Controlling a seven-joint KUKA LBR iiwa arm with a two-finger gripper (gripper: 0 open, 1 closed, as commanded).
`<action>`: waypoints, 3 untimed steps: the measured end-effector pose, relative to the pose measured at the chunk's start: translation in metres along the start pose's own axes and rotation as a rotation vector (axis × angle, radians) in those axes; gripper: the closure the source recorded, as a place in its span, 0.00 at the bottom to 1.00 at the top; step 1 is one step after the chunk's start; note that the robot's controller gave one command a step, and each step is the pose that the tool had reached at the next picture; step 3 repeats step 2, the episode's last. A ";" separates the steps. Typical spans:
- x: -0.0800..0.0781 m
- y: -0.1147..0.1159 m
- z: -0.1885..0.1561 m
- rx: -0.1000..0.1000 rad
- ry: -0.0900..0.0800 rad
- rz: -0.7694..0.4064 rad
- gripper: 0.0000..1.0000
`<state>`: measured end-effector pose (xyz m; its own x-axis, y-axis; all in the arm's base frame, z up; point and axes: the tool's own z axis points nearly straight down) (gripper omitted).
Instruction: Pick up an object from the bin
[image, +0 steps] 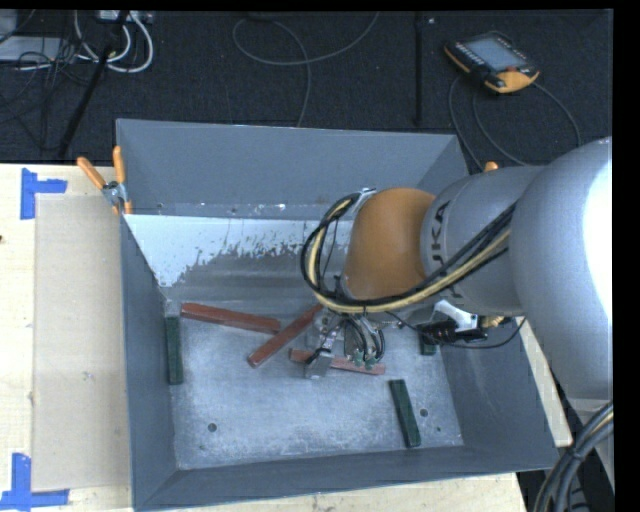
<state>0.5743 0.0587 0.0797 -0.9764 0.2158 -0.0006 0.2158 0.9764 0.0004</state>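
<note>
My gripper (330, 352) is low over the middle of the bin floor, mostly hidden under the arm's orange cover. Its tip sits on or just above a short brown stick (352, 366) that lies flat, running left to right. A second brown stick (283, 340) lies on a slant just left of the gripper, its upper end close to it. A third, longer brown stick (230, 318) lies further left, touching the slanted one.
A dark green bar (173, 350) lies along the bin's left wall. Another green bar (405, 412) lies near the front right corner. A small dark green piece (428, 345) lies by the right wall under the arm, which covers the bin's right side.
</note>
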 end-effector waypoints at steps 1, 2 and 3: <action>0.000 0.000 0.000 0.000 0.000 0.001 1.00; -0.029 0.041 -0.146 0.000 -0.002 -0.027 1.00; -0.029 0.041 -0.146 0.000 -0.002 -0.027 1.00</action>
